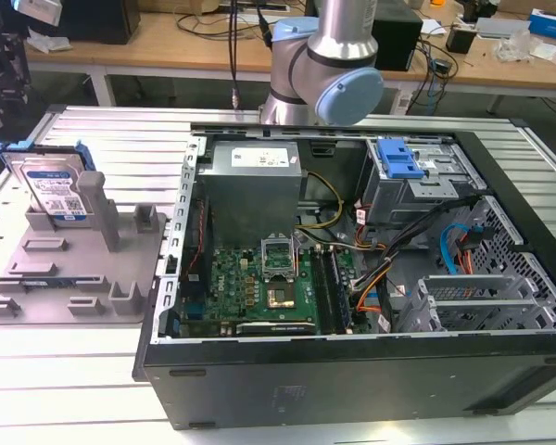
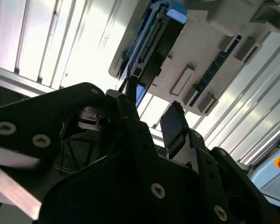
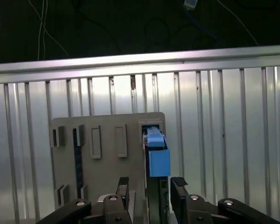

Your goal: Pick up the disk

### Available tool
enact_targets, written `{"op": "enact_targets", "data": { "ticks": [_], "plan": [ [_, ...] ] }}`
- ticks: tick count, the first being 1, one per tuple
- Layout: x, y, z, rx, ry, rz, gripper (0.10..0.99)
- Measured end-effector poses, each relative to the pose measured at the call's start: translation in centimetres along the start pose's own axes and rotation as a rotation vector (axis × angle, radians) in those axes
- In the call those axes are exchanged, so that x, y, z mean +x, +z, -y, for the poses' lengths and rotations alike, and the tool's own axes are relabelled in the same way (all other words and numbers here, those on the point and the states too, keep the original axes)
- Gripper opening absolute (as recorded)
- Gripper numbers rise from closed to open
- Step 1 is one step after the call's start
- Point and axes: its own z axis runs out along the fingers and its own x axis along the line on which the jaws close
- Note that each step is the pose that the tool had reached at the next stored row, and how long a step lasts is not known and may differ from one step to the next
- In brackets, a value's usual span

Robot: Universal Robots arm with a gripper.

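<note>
Here, the disk [image 1: 52, 190] stands on edge in the grey holder [image 1: 67, 271] (blue rail uppermost) at the exterior view's left, beside the open computer case [image 1: 352, 375]. In the first wrist view the gripper [image 3: 150, 191] has its 2 fingers [image 3: 178, 191] spread wide, gripping nothing, with the disk's edge lined up between them.

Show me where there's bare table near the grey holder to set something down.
Bare ribbed metal table lies in front of the grey plastic holder with posts, toward the exterior view's lower left, and in a strip on its far side. Crowded: the holder itself, with the silver blue-railed disk upright in it, and the open black computer case beside it.
</note>
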Motion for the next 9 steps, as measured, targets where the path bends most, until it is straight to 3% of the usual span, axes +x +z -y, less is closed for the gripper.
{"op": "enact_targets", "data": {
  "ticks": [5,9],
  "plan": [
    [-0.13,0.5,-0.99,0.001,-0.025,0.0004,0.482],
    [-0.36,0.8,-1.16,0.002,-0.044,0.0006,0.482]
  ]
}}
